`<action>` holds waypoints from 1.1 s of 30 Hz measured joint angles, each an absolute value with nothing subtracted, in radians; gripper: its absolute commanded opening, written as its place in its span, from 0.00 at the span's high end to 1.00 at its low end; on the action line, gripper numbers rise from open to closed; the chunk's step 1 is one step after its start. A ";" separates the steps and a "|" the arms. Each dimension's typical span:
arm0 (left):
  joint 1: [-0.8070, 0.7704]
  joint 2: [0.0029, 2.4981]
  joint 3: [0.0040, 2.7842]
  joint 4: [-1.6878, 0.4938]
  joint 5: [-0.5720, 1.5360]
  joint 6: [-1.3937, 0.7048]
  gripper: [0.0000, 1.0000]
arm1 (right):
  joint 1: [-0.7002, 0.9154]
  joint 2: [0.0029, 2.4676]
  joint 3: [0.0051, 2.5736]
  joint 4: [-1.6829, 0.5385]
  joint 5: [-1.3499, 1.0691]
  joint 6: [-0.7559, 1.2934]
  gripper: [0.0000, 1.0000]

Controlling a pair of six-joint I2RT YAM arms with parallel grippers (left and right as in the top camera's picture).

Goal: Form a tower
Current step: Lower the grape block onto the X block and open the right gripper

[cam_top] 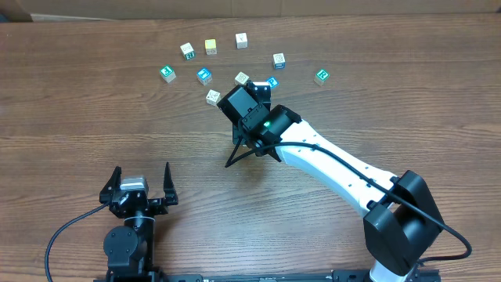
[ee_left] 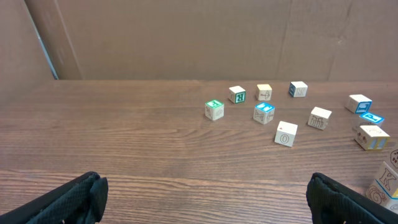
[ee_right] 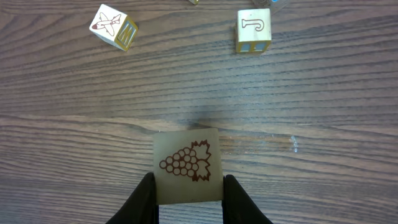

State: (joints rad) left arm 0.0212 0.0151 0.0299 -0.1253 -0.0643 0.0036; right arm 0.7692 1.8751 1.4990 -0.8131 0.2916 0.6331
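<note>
Right gripper [ee_right: 188, 186] pinches a pale wooden grape-printed cube [ee_right: 186, 163]; left gripper [cam_top: 142, 172] wide open, empty.
Gripped only at six o'clock, it may twist free.

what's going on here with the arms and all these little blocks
The right tool is shut on a pale wooden cube with a grape picture, out over the middle of the table. Several other letter cubes lie loose and single around it. The left tool sits open near the front edge, touching nothing. A stack shows at the right edge of the left wrist view; the right arm hides whatever is under the held cube.
</note>
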 measured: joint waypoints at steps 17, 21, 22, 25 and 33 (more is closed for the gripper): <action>0.021 0.015 0.030 -0.125 -0.064 0.004 0.00 | 0.769 1.875 1.499 -0.815 0.291 0.651 0.80; 0.021 0.015 0.030 -0.125 -0.065 0.004 0.00 | 0.769 1.875 1.499 -0.814 0.287 0.652 0.79; 0.021 0.015 0.030 -0.125 -0.065 0.004 0.00 | 0.769 1.875 1.499 -0.815 0.285 0.651 0.79; 0.021 0.015 0.030 -0.125 -0.065 0.004 0.00 | 0.769 1.875 1.499 -0.814 0.277 0.655 0.79; 0.021 0.015 0.030 -0.125 -0.065 0.004 0.01 | 0.769 1.875 1.499 -0.815 0.269 0.658 0.74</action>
State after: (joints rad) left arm 0.0212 0.0151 0.0299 -0.1253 -0.0647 0.0040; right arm 0.7692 1.8751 1.4986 -0.8146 0.2691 0.6582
